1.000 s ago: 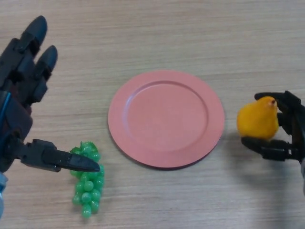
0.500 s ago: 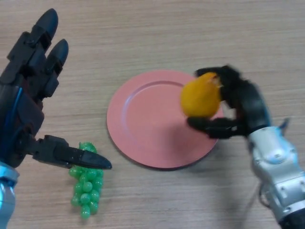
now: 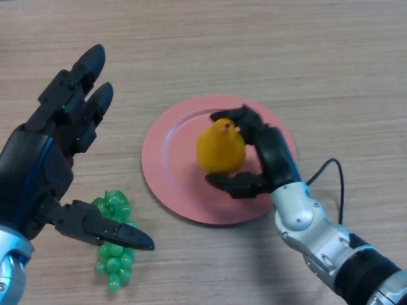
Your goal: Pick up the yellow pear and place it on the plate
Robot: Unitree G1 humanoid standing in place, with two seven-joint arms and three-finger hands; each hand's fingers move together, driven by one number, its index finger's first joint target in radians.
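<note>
The yellow pear (image 3: pixel 220 147) stands upright over the middle of the pink plate (image 3: pixel 172 149). My right hand (image 3: pixel 270 155) is shut on it, fingers curled round its top and thumb under its base. Whether the pear rests on the plate or hangs just above it cannot be told. At the left, my left hand (image 3: pixel 48 171) hovers open above the table, fingers spread and thumb stretched out over the grapes.
A bunch of green grapes (image 3: pixel 114 251) lies on the wooden table to the left of the plate, partly under my left thumb.
My right hand has carried the pear leftward from the plate's right edge to its middle. My left hand has drifted a little right and back toward me.
</note>
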